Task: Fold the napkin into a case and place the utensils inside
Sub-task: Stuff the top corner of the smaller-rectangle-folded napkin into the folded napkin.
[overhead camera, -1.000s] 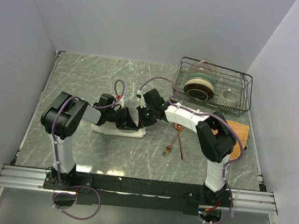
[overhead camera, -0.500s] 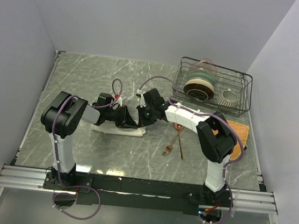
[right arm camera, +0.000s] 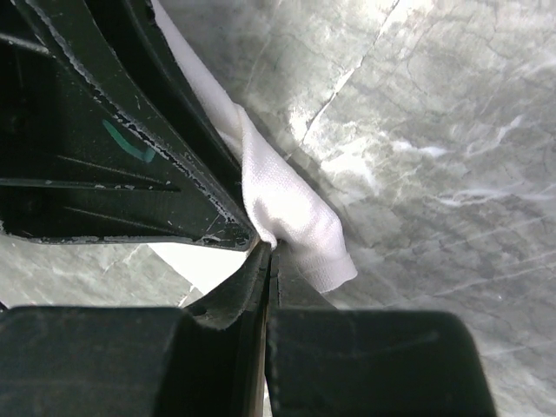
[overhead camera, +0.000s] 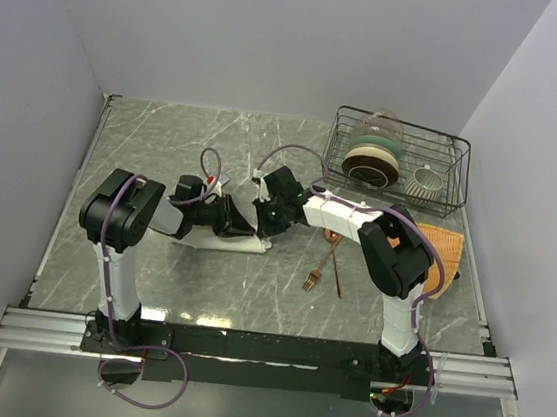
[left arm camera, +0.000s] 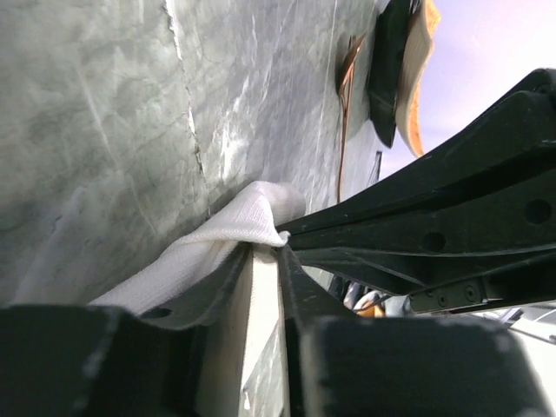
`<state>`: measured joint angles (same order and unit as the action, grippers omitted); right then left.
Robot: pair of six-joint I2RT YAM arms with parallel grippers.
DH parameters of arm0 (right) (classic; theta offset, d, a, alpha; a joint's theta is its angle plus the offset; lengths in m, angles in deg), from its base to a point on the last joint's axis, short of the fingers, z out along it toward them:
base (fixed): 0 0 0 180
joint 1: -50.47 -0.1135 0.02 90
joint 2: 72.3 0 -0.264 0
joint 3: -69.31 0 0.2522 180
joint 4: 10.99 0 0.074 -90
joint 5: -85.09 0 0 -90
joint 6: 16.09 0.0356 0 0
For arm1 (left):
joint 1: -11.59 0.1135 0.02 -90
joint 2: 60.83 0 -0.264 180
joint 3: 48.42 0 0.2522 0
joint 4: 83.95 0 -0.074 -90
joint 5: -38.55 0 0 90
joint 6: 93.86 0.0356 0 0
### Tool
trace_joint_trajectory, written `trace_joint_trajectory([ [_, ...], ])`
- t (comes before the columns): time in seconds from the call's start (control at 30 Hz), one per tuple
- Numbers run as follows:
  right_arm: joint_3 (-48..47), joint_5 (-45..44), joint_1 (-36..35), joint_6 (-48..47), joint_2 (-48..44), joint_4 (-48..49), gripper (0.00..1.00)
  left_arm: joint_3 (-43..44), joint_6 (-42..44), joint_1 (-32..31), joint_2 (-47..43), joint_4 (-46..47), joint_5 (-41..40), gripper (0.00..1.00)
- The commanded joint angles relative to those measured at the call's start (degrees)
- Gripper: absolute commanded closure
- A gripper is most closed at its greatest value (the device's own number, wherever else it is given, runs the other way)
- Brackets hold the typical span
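Right tool (right arm camera: 268, 248) pinches the napkin (right arm camera: 291, 213) (a fold).

- A grey-green marble-patterned tabletop (overhead camera: 155, 144) fills the middle of the top view, crossed by pale veins.
- A black wire dish rack (overhead camera: 461, 174) stands on it at the upper right.
- Round plates and bowls in green, cream and dark brown (overhead camera: 372, 159) stand on edge in the left half of the rack.
- A clear glass vessel (overhead camera: 383, 118) shows behind them.
- A small white ribbed cup (overhead camera: 425, 181) sits in the right half.
- An orange woven mat (overhead camera: 447, 250) lies at the right edge, below the rack.
- Plain pale lavender walls (overhead camera: 278, 37) close in three sides.
- A silver metal rail (overhead camera: 43, 329) runs along the bottom.
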<state>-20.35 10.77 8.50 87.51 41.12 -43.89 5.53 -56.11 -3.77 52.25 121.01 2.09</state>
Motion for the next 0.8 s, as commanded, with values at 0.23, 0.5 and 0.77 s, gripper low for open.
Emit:
trace_joint_trajectory([
  [0.23,-1.80,-3.29,-0.56,-1.39,2.24,-1.61,1.00,-3.27,-2.24,0.68,-10.68,4.78,0.25,0.79],
  [0.5,-2.33,-3.29,-0.39,-1.92,1.62,-1.87,1.00,-5.12,-0.31,0.76,-11.65,2.59,-0.37,0.65],
  [0.77,-3.20,-3.29,-0.30,-1.65,1.36,-2.13,1.00,-5.73,4.60,0.15,-13.41,-5.57,-1.77,0.91],
])
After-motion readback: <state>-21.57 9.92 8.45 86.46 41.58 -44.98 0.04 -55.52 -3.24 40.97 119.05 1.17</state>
